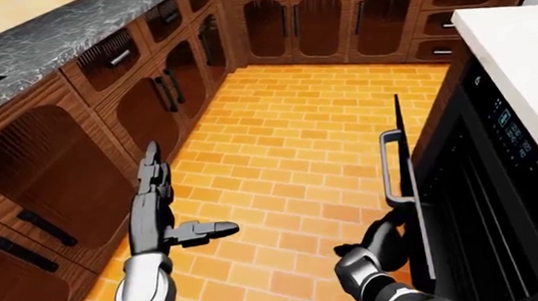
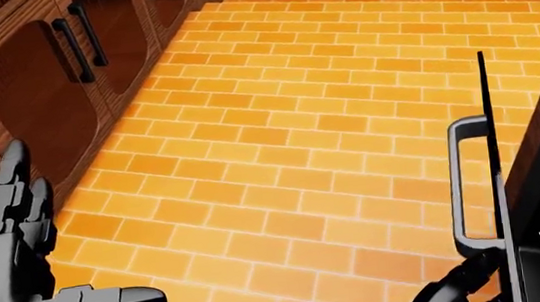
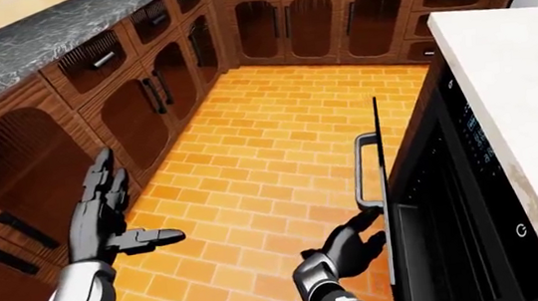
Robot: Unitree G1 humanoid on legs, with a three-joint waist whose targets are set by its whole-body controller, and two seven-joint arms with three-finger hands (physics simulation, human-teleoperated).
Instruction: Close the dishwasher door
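A simulated kitchen with an orange brick floor [image 1: 277, 134], dark wood cabinets [image 1: 145, 111] along the left of the eye views, and a black dishwasher [image 3: 445, 207] set under a pale counter [image 3: 514, 95] at the right.

The dishwasher door [image 3: 384, 183] stands partly open — seen almost edge-on as a thin dark blade rising from the appliance's lower left edge, its long axis close to vertical, with a wide gap still open between it and the dishwasher face. A grey bar handle [image 3: 363, 174] runs vertically along the door's outer side, facing the floor.

The right hand [image 3: 351, 245] sits just below the handle's lower end, on the door's outer side, fingers [image 3: 369, 223] loosely curled and reaching up toward the door. It looks to be touching or nearly touching the lower door edge, but contact cannot be confirmed; it grips nothing. The door lies to the right of this hand, so the closing push would run rightward, into the appliance.

The left hand [image 1: 159, 215] hangs well apart over the floor near the cabinets — fingers straight and spread, thumb stuck out sideways, empty. The right hand is plainly the nearer one, and a good deal of travel is left.
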